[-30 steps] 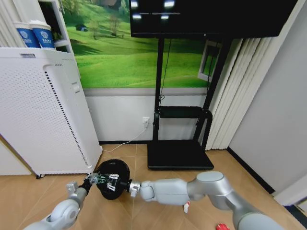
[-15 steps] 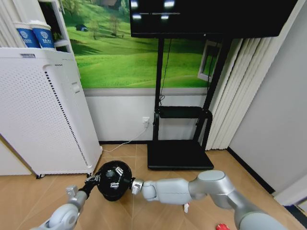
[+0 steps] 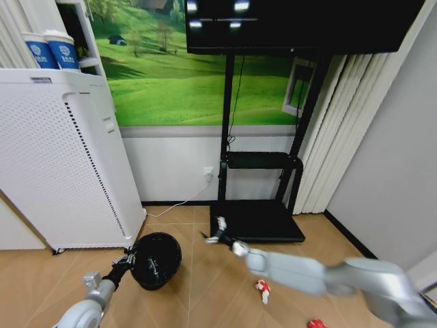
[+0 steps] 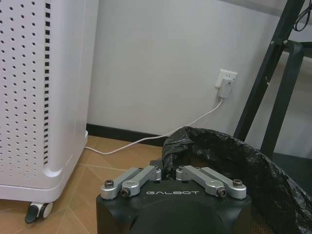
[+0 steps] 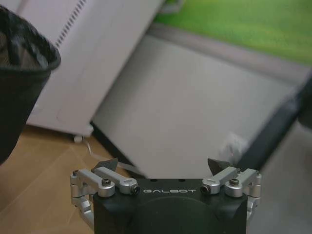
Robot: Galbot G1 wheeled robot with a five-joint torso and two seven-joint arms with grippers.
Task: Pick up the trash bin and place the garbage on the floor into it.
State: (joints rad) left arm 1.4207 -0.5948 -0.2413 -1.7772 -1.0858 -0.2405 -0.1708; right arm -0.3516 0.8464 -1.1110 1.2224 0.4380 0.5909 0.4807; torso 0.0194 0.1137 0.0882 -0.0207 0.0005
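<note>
The right gripper [image 3: 217, 231] is off the small black round mesh trash bin [image 3: 156, 260], moved away toward the stand, fingers spread wide. The bin sits slightly lower, held only by the left gripper [image 3: 127, 262] pinching its rim.

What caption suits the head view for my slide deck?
Left gripper grips the trash bin rim while the open right gripper hangs beside it.

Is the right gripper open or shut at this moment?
Open: the right gripper has its fingertips spread wide apart with nothing between them.
</note>
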